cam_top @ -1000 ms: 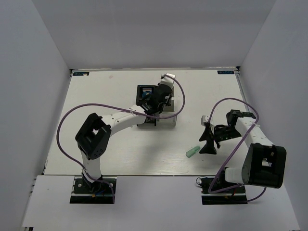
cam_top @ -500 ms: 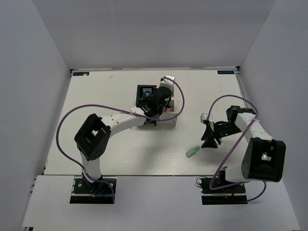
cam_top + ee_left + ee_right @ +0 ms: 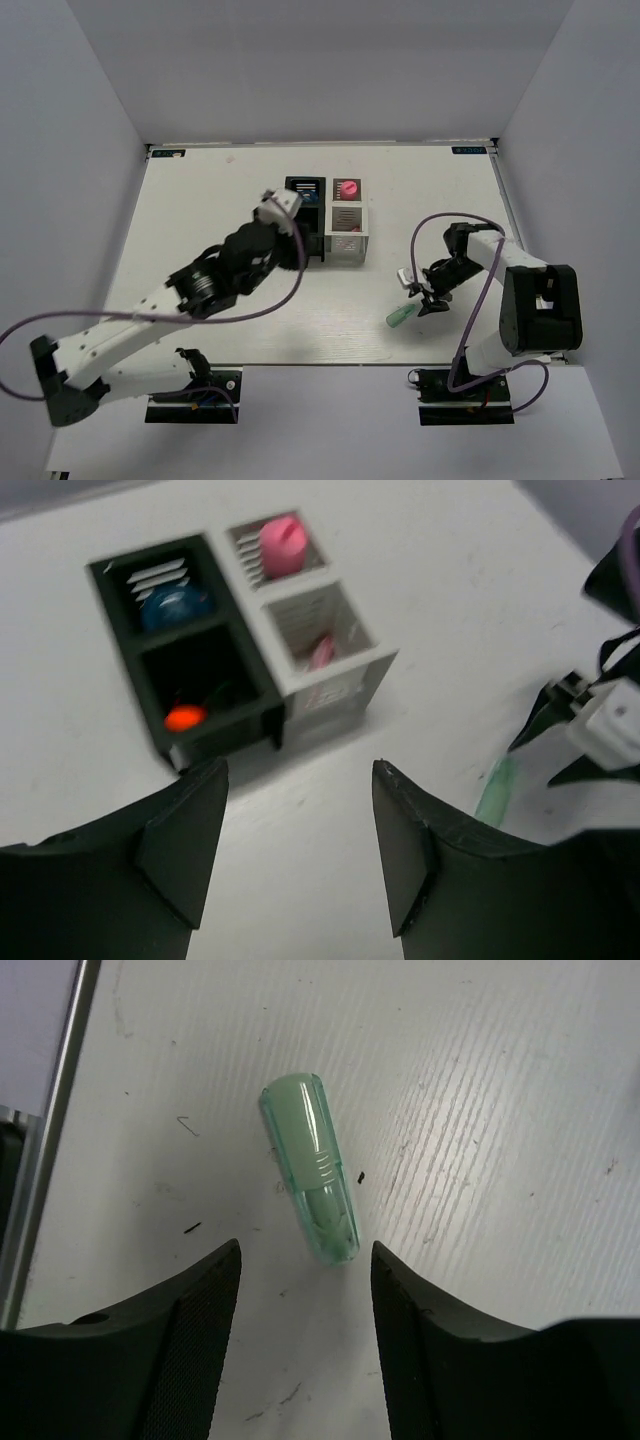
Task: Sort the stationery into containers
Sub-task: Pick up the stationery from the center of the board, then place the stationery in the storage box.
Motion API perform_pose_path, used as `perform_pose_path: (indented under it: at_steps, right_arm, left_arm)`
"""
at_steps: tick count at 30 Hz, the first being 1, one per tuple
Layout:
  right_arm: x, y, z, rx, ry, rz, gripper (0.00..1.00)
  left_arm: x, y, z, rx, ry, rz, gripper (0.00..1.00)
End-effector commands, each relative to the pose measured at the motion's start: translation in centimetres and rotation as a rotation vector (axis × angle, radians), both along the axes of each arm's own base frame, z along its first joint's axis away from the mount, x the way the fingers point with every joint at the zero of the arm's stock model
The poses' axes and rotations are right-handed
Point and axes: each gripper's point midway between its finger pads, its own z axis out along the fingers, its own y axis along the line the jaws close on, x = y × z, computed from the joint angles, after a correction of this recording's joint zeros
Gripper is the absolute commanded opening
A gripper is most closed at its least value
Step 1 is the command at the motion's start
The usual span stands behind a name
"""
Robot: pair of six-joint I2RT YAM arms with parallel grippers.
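Observation:
The containers stand at mid-table: a black organiser (image 3: 304, 232) joined to a white one (image 3: 347, 235). In the left wrist view the black organiser (image 3: 255, 685) holds a blue pot (image 3: 172, 607) and an orange-capped marker (image 3: 184, 718). The white organiser (image 3: 372, 665) holds a pink tube (image 3: 282, 542) and a pink piece (image 3: 320, 652). My left gripper (image 3: 300, 770) is open and empty, just in front of them (image 3: 296, 252). A mint-green capsule (image 3: 312, 1180) lies on the table (image 3: 400, 316). My right gripper (image 3: 305, 1250) is open by its far right end, not touching it (image 3: 422, 300).
The table's right edge (image 3: 505, 215) runs close to the right arm. A metal rail (image 3: 45, 1140) marks the near table edge in the right wrist view. The purple cables (image 3: 300, 275) loop beside both arms.
My left arm has pulled back from above the containers to their near side and its jaws have opened. My right gripper has come down toward the mint capsule with narrower jaws.

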Motion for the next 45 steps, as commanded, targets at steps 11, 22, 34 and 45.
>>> perform_pose_path:
  at_steps: [11,22,34,45]
  right_arm:
    - [0.2,2.8,-3.6,-0.093,-0.193,0.282,0.59]
    - [-2.7,1.5,-6.9,-0.294,-0.169,0.346,0.18]
    - [4.4,7.3,4.7,-0.189,-0.333,0.012,0.0]
    - [15.2,12.0,15.2,-0.292,-0.787,-0.083,0.0]
  left_arm:
    - [-7.7,16.7,-12.3,0.206,0.182,0.252,0.71]
    - [-8.7,19.6,-13.5,0.156,0.161,0.315,0.72]
    - [-9.4,20.6,-14.5,0.137,0.173,0.33,0.72]
    - [-9.5,20.6,-14.3,0.127,0.172,0.327,0.72]
